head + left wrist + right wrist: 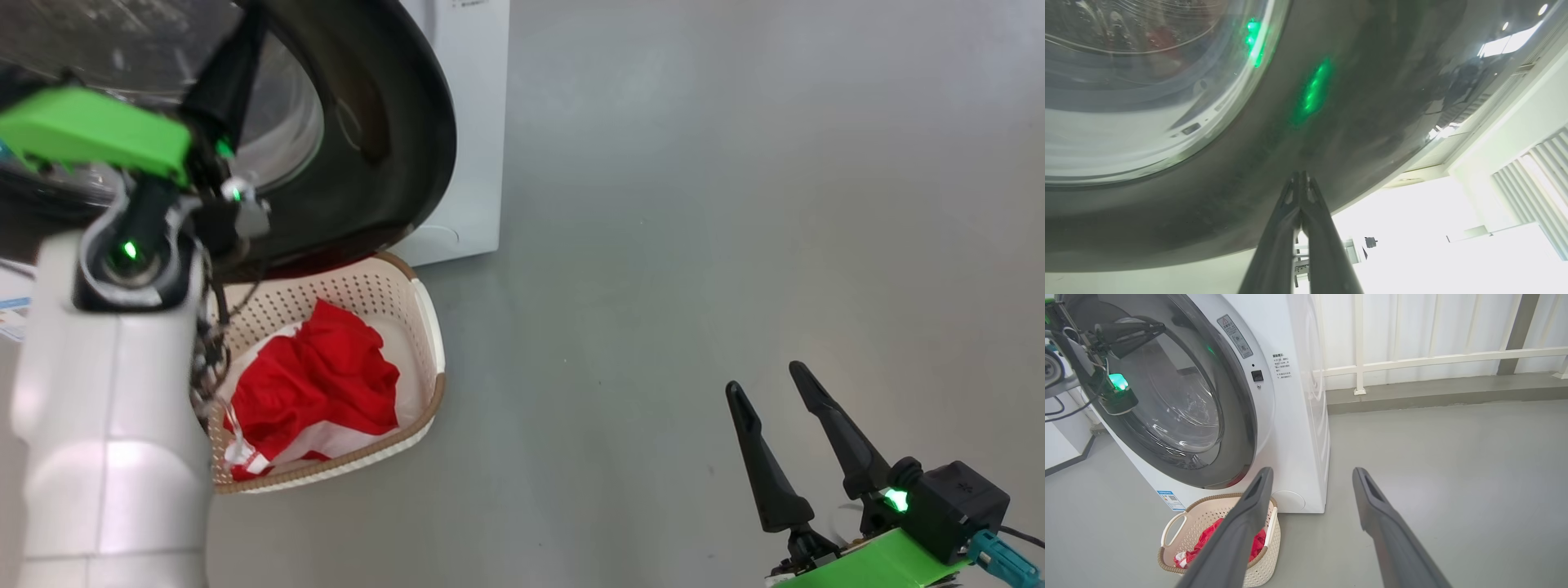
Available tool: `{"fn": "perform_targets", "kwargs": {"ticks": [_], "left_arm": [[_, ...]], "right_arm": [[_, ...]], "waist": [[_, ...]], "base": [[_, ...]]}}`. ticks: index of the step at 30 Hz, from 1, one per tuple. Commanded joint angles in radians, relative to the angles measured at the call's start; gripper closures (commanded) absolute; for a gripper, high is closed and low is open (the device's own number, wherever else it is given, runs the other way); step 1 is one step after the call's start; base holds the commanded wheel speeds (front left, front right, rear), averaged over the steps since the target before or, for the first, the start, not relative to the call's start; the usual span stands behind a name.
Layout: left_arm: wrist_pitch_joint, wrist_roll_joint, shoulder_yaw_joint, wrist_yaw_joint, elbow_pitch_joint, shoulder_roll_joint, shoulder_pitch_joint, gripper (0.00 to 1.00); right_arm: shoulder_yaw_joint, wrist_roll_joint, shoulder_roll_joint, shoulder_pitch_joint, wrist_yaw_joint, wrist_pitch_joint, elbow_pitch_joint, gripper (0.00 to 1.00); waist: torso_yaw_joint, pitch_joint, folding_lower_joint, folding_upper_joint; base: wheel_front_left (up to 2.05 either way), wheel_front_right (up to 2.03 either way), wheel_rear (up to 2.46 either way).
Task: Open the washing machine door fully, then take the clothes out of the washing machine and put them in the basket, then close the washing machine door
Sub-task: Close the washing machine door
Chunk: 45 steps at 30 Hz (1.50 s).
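**Item: washing machine door** (pixel 408 147). It is hanging on the front of the washing machine (pixel 1298 428), swung most of the way in but, by the look of it, not yet latched. The small dark catch on the white front is showing just beside its rim.

**Handling:** It is judged rigid, hinged and fairly heavy. The black rim is glossy, so it is probably slippery, and the glass bowl is the fragile part. A push is likely working best on the rim, toward the catch side and away from the hinge.

**Left gripper** (pixel 1300 179). It is pointing at the door's black rim with its jaws pressed together and nothing between them. Whether the tips are touching the rim cannot be told.

**Right gripper** (pixel 764 377). It is hovering over bare floor (pixel 694 204), well apart from the machine, with its jaws spread wide and empty.

**Basket** (pixel 430 343). It is standing on the floor at the foot of the machine, under the door's lower edge.

**Clothes** (pixel 318 384). They are lying bunched inside the basket and are judged soft and light.

**Stage:** Unloading is appearing finished, and closing the door is the step in hand.
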Motion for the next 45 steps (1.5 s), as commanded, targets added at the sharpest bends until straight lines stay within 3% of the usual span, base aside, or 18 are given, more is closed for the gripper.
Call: {"fn": "perform_targets", "kwargs": {"ticks": [1, 3, 4, 17, 28, 36, 42, 45], "left_arm": [[-0.021, 0.033, 0.004, -0.005, -0.037, 0.029, 0.036, 1.00], [-0.055, 0.071, -0.010, -0.010, -0.056, 0.036, 0.068, 0.21], [-0.071, 0.087, -0.015, -0.008, -0.063, 0.039, 0.086, 0.00], [-0.224, 0.217, -0.035, -0.004, -0.269, 0.059, 0.324, 0.00], [-0.283, 0.254, -0.029, 0.088, -0.485, 0.043, 0.538, 0.00], [-0.382, 0.370, -0.053, 0.129, -0.657, 0.048, 0.695, 0.00], [-0.480, 0.590, -0.138, 0.135, -0.735, 0.104, 0.792, 0.00], [-0.517, 0.647, -0.157, 0.142, -0.757, 0.109, 0.831, 0.00]], "right_arm": [[0.016, 0.009, -0.014, -0.019, 0.006, -0.013, -0.019, 0.00], [0.015, 0.015, -0.014, -0.015, 0.006, -0.016, -0.015, 0.00], [0.015, 0.018, -0.014, -0.013, 0.006, -0.017, -0.012, 0.00], [0.005, 0.025, -0.014, 0.029, 0.006, -0.017, -0.005, 0.00], [-0.008, 0.029, -0.014, 0.049, 0.006, -0.018, -0.004, 0.00], [-0.020, 0.029, -0.014, 0.072, 0.006, -0.018, -0.015, 0.00], [-0.022, 0.030, -0.014, 0.076, 0.006, -0.019, -0.022, 0.00], [-0.024, 0.031, -0.014, 0.079, 0.006, -0.022, -0.021, 0.00]], "waist": [[0.011, -0.022, 0.0000, 0.0000], [0.017, -0.035, 0.0000, 0.0000], [0.020, -0.042, 0.0000, 0.0000], [0.086, -0.128, 0.0000, 0.0000], [0.126, -0.172, 0.0000, 0.0000], [0.157, -0.195, 0.0000, 0.0000], [0.167, -0.203, 0.0000, 0.0000], [0.168, -0.208, 0.0000, 0.0000]], "base": [[0.00, 0.00, 0.00], [0.00, 0.00, 0.00], [0.00, 0.00, 0.00], [0.00, 0.00, 0.00], [0.00, 0.00, 0.00], [0.00, 0.00, 0.00], [0.00, 0.00, 0.00], [0.00, 0.00, 0.00]]}}
